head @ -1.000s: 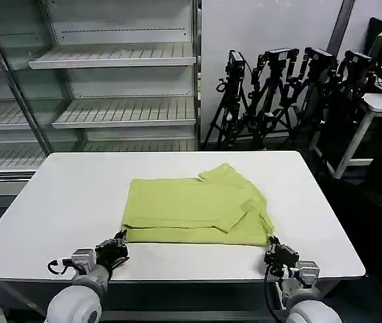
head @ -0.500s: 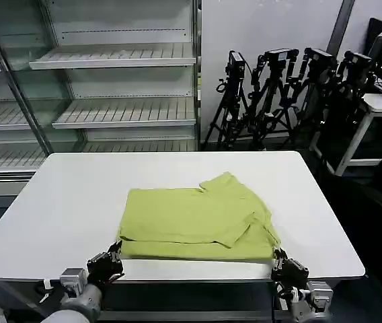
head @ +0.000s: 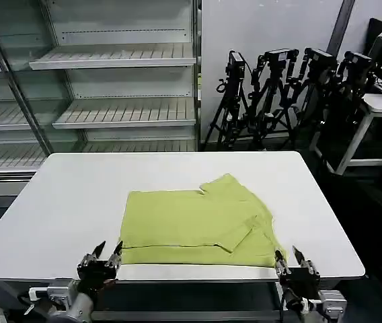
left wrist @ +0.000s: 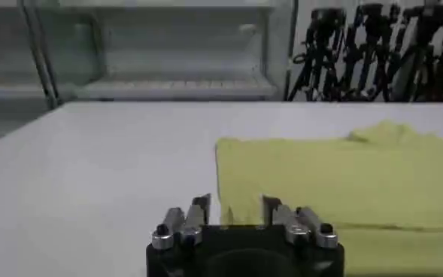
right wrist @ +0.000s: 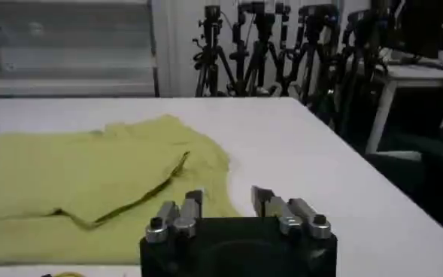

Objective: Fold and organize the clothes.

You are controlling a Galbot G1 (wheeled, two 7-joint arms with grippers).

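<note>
Folding looks partly done, judging from how things lie: one lime T-shirt [head: 194, 219] rests flat on the white bench [head: 77, 195], near its front edge and a little toward the right front corner, already doubled into a rough rectangle. A sleeve and upper portion lie turned over onto the body at the right end, leaving a raised seam and a bump at the far right corner. The outline is uneven, so I judge at least one more fold and some squaring up remain before the garment counts as organized.

Left claw [head: 100, 261] sits at the front edge of the bench, just beside the shirt's near left corner, fingers parted and holding nothing. Right claw [head: 297, 268] sits at the front edge just beside the shirt's near right corner, likewise parted and empty. From each wrist camera, the fingers stand apart with cloth lying just ahead of them.

Count: one shirt, two claws, one bench.
</note>
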